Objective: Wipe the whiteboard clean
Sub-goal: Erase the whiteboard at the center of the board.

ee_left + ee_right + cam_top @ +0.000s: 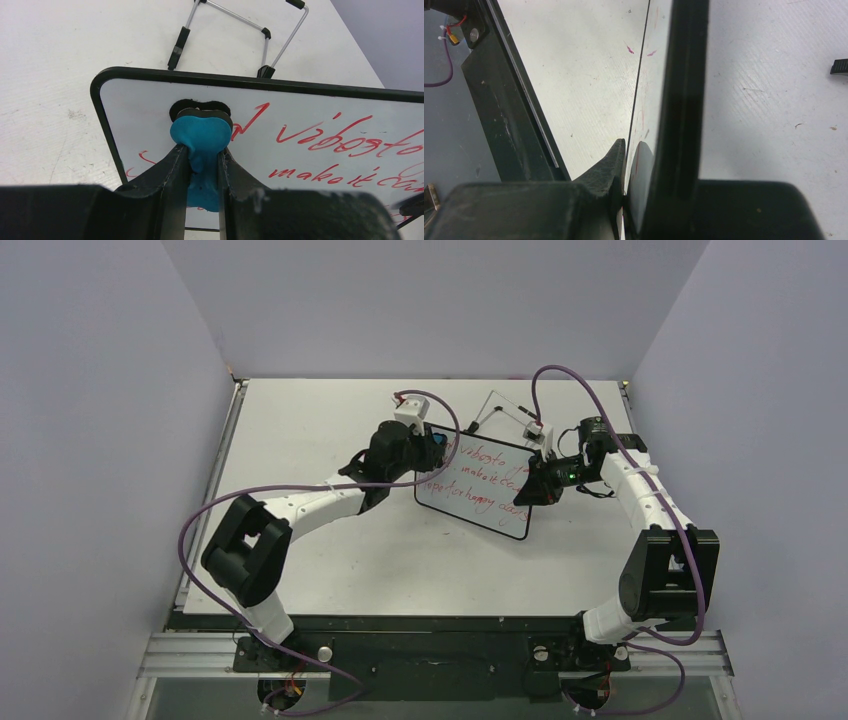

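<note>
The whiteboard [478, 492] is a small white board with a black rim and red handwritten lines, held tilted above the table's middle. My right gripper [533, 485] is shut on its right edge; in the right wrist view the board [651, 75] runs edge-on between the fingers. My left gripper [432, 452] is shut on the blue bone-shaped eraser [201, 135], whose end presses on the board's top left corner [145, 105]. Red writing [325, 140] fills the board to the right of the eraser.
The thin wire easel stand [510, 410] lies on the table behind the board; it also shows in the left wrist view [235, 35]. Grey walls close in the table on three sides. The table's near edge has a black rail [499, 100].
</note>
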